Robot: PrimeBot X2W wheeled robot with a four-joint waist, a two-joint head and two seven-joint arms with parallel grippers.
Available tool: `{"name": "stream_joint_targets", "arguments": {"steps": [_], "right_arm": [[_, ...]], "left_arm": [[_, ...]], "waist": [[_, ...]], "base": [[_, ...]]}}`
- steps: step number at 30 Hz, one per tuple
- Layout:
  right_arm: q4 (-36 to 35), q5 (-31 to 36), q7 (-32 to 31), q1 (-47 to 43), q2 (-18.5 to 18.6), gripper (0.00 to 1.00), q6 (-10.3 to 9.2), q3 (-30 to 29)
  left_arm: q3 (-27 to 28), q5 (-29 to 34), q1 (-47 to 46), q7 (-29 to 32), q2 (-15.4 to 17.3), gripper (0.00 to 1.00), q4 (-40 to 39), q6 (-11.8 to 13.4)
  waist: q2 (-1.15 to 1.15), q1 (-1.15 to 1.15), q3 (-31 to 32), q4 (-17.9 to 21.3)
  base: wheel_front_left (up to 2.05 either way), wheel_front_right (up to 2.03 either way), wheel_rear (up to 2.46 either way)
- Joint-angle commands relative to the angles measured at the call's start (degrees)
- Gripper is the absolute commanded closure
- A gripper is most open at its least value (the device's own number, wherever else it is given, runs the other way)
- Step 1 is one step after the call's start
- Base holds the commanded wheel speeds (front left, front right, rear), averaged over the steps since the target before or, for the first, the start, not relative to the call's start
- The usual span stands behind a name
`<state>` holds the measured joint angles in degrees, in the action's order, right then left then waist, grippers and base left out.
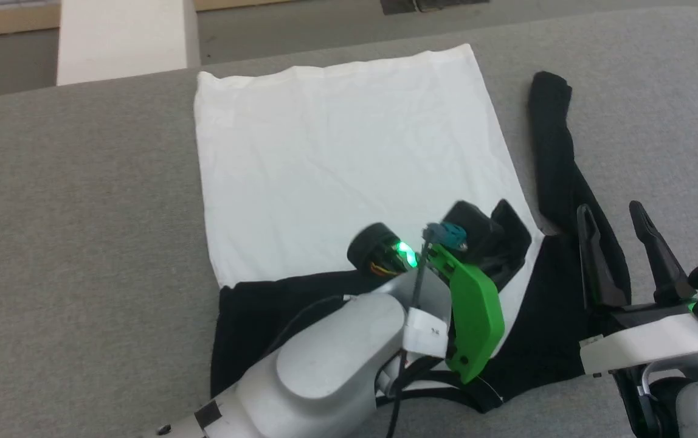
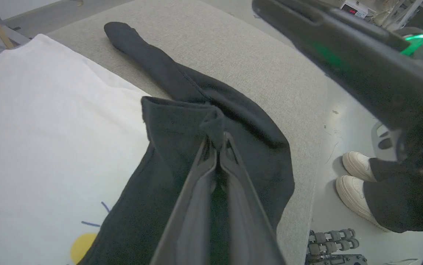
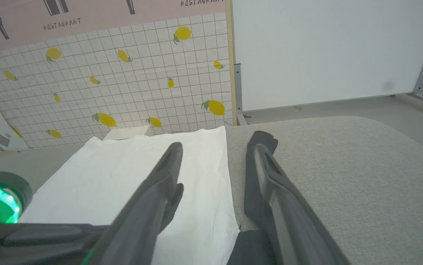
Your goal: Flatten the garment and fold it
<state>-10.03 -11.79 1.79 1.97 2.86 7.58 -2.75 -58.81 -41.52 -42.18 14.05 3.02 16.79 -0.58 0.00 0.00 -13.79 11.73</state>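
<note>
The garment lies on the grey bench. Its white body is spread fairly smooth, with the black shoulders bunched along the robot-side edge of that body. One long black sleeve stretches out on the bench just beside the white body's right edge. The left gripper reaches across to the white body's near right corner and is clamped on a small raised fold of black cloth. Its fingers meet with only a thin pinch of cloth between them. The right gripper hovers spread wide and empty, above the black cloth just right of the white body. The pinch looks shallow, so a quick pull may let the fold slip free. A long drag could tug the white body and rumple what is already flat. If the outstretched sleeve trails behind, it may twist or land askew on the white body. The two arms are also close together at that corner, and a sweep by either risks contact.
</note>
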Motion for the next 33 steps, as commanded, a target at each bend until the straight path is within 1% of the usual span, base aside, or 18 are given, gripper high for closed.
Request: {"name": "stream_joint_targets", "arguments": {"steps": [1, 6, 8, 9, 12, 14, 17, 20, 23, 25, 28, 30, 33], "right_arm": [[0.28, -0.68, 0.63, 0.96, 0.02, 0.00, -0.09, 0.04], [1.32, -1.44, 1.65, 1.53, 0.02, 0.00, -0.09, 0.48], [1.95, -1.67, 2.01, 1.61, 0.02, 0.00, -0.09, 0.44], [2.23, -1.76, 2.18, 1.58, 0.02, 0.00, -0.09, 0.36], [2.74, -1.82, 2.54, 1.43, 0.02, 0.00, -0.09, -0.03], [2.87, -1.71, 2.64, 1.15, 0.02, 0.00, -0.09, -0.47], [2.60, -1.31, 2.43, 1.12, 0.02, 0.00, -0.09, -1.22], [2.09, -0.67, 1.88, 0.95, 0.02, 0.00, -0.09, -1.66], [1.44, -0.11, 0.98, 0.72, 0.02, 0.00, -0.09, -2.25], [0.92, 0.26, 0.42, 0.30, 0.02, 0.00, -0.09, -2.71], [0.30, 0.74, -0.55, -0.13, 0.02, 0.00, -0.09, -3.56], [0.02, 1.00, -1.10, -0.41, 0.02, 0.00, -0.09, -3.97], [-0.48, 1.28, -1.63, -0.97, 0.02, 0.00, -0.09, -4.14]], "left_arm": [[-1.30, -0.42, -1.18, -0.40, -0.13, 1.00, 1.36, 0.21], [-5.39, -2.24, -1.57, -1.26, -0.13, 1.00, 6.57, 0.51], [-6.64, -3.52, -1.65, -1.60, -0.13, 0.45, 7.99, 0.41], [-7.23, -4.38, -1.66, -1.64, -0.13, 0.00, 8.23, 0.13], [-7.62, -6.89, -1.92, -2.43, -0.13, 0.00, 8.05, 0.04], [-6.85, -8.75, -2.32, -3.82, -0.13, 0.00, 7.35, 0.50], [-4.38, -10.96, -3.39, -7.36, -0.13, 0.00, 6.07, 1.75], [-1.11, -11.02, -4.32, -11.94, 0.25, 0.00, 5.64, 3.29], [2.29, -10.13, -3.94, -17.26, 3.68, 0.00, 5.37, 4.65], [4.06, -9.29, -2.77, -20.54, 7.01, 0.00, 4.83, 5.62], [8.03, -9.64, 0.79, -25.37, 12.32, 0.00, 3.53, 7.63], [11.18, -10.31, 3.76, -27.31, 15.39, 0.00, 2.36, 9.09], [15.96, -10.64, 8.42, -28.63, 19.22, 0.00, 0.15, 11.05]], "waist": [[0.00, 0.00, -1.59, 1.84], [0.00, 0.00, -2.89, 4.20], [0.00, 0.00, -3.10, 4.73], [0.00, 0.00, -3.12, 4.86], [0.00, 0.00, -2.90, 4.69], [0.00, 0.00, -2.48, 4.19], [0.00, 0.00, -1.62, 2.83], [0.00, 0.00, -0.63, 1.25], [0.00, 0.00, 0.50, -0.45], [0.00, 0.00, 1.22, -1.56], [0.00, 0.00, 2.33, -3.20], [0.00, 0.00, 2.97, -4.20], [0.00, 0.00, 3.63, -5.43]], "base": [[0.00, 0.00, 0.00], [0.00, 0.00, 0.00], [0.00, 0.00, 0.00], [0.00, 0.00, 0.00], [0.00, 0.00, 0.00], [0.00, 0.00, 0.00], [0.00, 0.00, 0.00], [0.00, 0.00, 0.00], [0.00, 0.00, 0.00], [0.00, 0.00, 0.00], [0.00, 0.00, 0.00], [0.00, 0.00, 0.00], [0.00, 0.00, 0.00]]}}
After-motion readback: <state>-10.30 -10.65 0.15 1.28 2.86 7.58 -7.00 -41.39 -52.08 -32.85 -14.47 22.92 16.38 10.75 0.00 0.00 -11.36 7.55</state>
